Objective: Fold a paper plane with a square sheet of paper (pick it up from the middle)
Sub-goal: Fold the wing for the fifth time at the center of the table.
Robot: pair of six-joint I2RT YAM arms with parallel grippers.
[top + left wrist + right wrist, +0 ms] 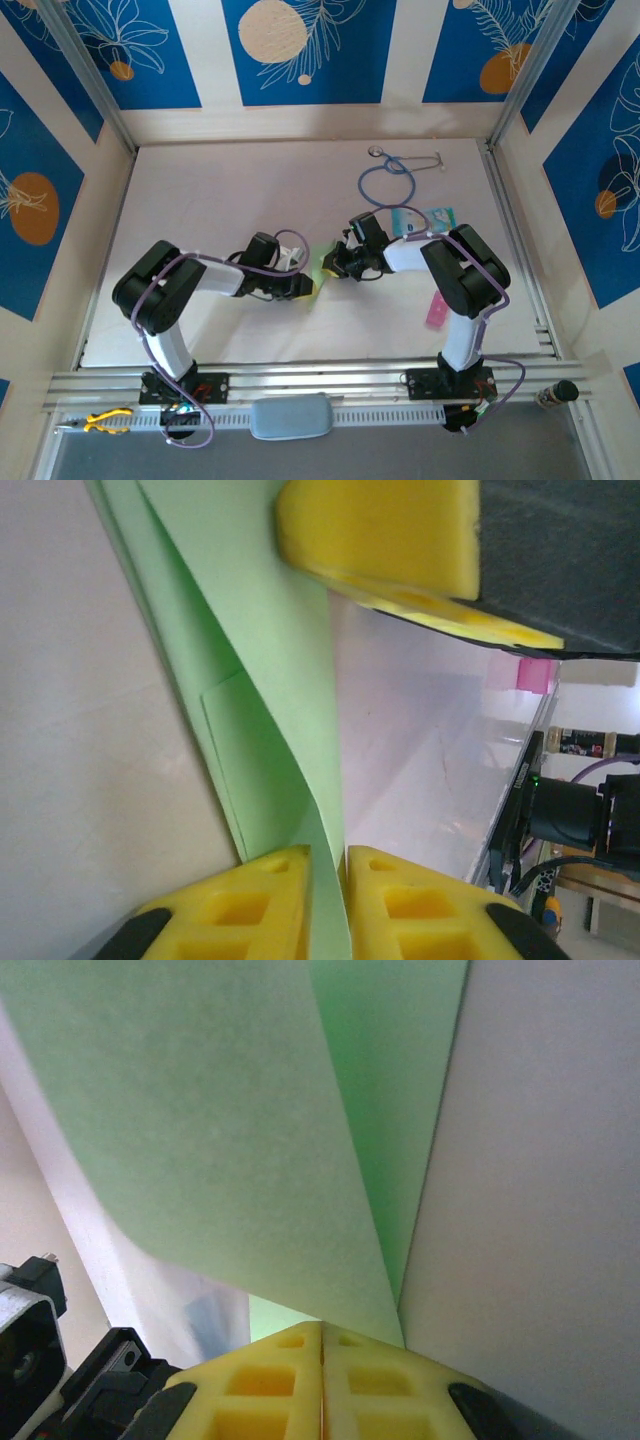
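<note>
The left gripper point(328, 858) has its yellow fingers point(250, 905) slightly open around one edge of the square sheet of paper point(260, 630), which passes between them. The right gripper point(322, 1328) is pinched tight where the sheet's folded layers meet its tips. The sheet stands between the two grippers at mid-table point(220, 200). Bare tabletop lies to the left. A stethoscope point(390, 180) and a card point(428, 219) sit rear right, and a pink strip point(436, 312) lies by the right arm.

The pale table point(200, 200) carried a stethoscope point(392, 176) near its far edge, a teal-and-white card point(428, 219) right of centre, a pink strip point(436, 312) nearer, and the square sheet of paper point(322, 268) partly resting mid-table.
</note>
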